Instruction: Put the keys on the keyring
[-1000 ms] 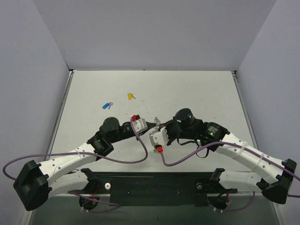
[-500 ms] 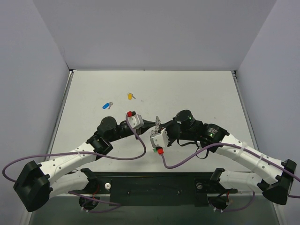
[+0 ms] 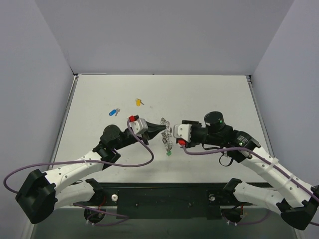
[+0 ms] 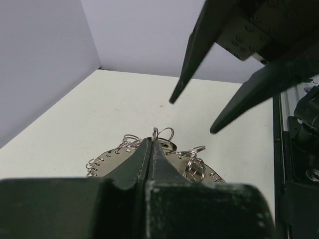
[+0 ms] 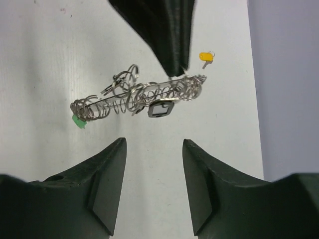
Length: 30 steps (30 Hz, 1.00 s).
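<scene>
The keyring is a silver strip strung with many small wire rings. It hangs above the table, and my left gripper is shut on one ring at its top edge. A green key dangles from its low end. My right gripper is open and empty, a short way back from the keyring, facing it. In the top view the left gripper and right gripper point at each other across the keyring. A blue key and a yellow key lie on the table behind.
The white table is walled by grey panels at the back and both sides. Purple cables loop from both wrists over the near part of the table. A black rail runs along the near edge.
My right gripper has opened and drawn back to the right, away from the keyring. The left gripper has risen a little, still holding the keyring, with the green key hanging from it.
</scene>
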Tool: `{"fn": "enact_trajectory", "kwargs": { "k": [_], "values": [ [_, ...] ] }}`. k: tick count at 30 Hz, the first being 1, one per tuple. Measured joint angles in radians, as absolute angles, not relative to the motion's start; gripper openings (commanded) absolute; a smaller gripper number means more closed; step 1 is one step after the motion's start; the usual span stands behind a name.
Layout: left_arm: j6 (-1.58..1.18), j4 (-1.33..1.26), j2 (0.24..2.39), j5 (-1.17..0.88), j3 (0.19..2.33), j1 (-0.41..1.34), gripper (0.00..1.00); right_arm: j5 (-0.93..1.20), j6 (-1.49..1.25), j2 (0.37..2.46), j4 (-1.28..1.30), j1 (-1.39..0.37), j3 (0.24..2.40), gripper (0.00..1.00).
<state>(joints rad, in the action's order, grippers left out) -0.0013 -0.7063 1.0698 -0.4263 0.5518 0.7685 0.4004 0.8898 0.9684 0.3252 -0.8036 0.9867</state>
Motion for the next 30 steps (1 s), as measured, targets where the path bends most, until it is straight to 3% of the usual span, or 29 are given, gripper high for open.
{"fn": "enact_trajectory", "kwargs": {
  "k": [5,7,12,19,30],
  "values": [
    [-0.024,-0.809,1.097,-0.482,0.538,0.765,0.00,0.493,0.622,0.935,0.310,-0.685,1.045,0.65],
    [-0.056,-0.869,1.135,-0.523,0.535,0.758,0.00,0.571,0.505,0.949,0.322,-0.607,1.088,0.66],
    [-0.191,-1.059,1.246,-0.556,0.496,0.744,0.00,0.723,0.355,1.031,0.400,-0.474,1.210,0.66],
    [-0.289,-1.149,1.262,-0.440,0.443,0.818,0.00,0.830,0.256,1.133,0.547,-0.455,1.300,0.62],
    [-0.319,-1.199,1.262,-0.238,0.380,0.968,0.00,0.966,0.294,1.122,0.595,-0.434,1.237,0.52]
  ]
}}
